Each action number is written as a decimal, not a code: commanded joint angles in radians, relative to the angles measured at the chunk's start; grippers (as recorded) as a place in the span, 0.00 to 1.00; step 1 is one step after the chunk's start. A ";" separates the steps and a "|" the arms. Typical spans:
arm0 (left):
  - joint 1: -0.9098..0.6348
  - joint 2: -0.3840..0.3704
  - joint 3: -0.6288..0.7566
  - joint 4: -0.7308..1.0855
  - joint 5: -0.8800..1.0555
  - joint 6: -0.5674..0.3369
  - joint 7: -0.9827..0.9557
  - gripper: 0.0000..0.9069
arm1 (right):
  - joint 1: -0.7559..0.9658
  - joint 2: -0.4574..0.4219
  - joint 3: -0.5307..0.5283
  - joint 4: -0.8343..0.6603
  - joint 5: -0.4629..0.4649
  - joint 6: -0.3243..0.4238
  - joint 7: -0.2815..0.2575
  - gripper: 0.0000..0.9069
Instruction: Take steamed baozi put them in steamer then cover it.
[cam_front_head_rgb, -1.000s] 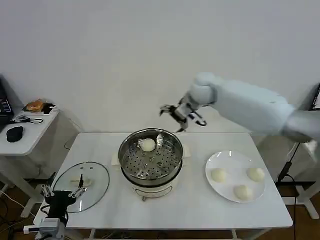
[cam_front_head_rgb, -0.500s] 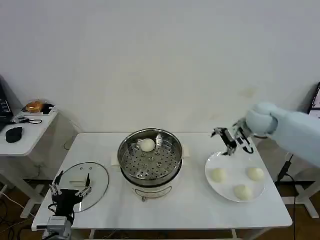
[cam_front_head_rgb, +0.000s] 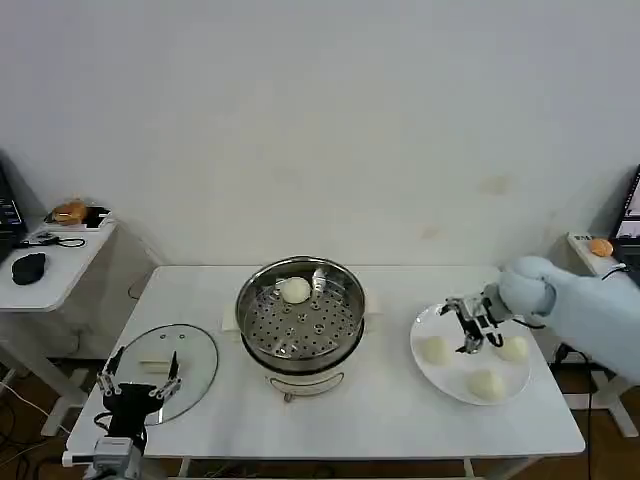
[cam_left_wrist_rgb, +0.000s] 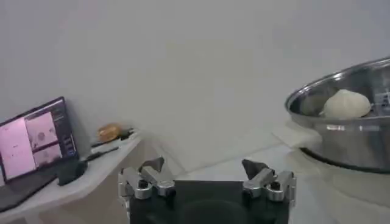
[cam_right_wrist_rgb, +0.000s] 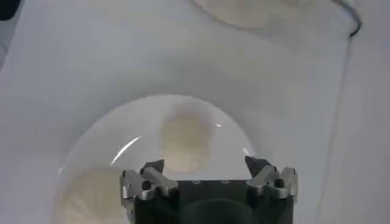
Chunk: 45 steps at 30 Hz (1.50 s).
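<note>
Head view: the steamer (cam_front_head_rgb: 300, 318) stood mid-desk (cam_front_head_rgb: 350, 420) with one baozi (cam_front_head_rgb: 295, 290) on its perforated tray. The cover (cam_front_head_rgb: 165, 365) lay flat on the desk left of it. Three baozi (cam_front_head_rgb: 486, 384) sat on the white plate (cam_front_head_rgb: 455, 318); the right claw (cam_front_head_rgb: 470, 330) hung over them, fingers spread, empty.

Left wrist view: left claw (cam_left_wrist_rgb: 207, 176) spread, empty, beside the steamer (cam_left_wrist_rgb: 347, 131).

Right wrist view: right claw (cam_right_wrist_rgb: 207, 173) spread above a baozi (cam_right_wrist_rgb: 184, 141) on the plate (cam_right_wrist_rgb: 109, 146).

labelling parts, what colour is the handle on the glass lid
Pale cream, at the centre of the round clear glass lid; the head view shows it best.
</note>
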 joint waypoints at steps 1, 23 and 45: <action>-0.001 0.000 0.003 0.001 0.000 0.000 0.001 1.00 | -0.097 0.075 0.053 -0.103 -0.010 -0.026 -0.019 1.00; -0.002 -0.005 -0.006 0.013 -0.001 0.001 0.000 1.00 | -0.169 0.176 0.110 -0.186 -0.063 -0.094 -0.011 0.79; 0.005 -0.005 -0.012 -0.002 -0.007 0.001 -0.001 1.00 | 0.023 0.075 0.096 -0.090 0.003 -0.111 -0.056 0.70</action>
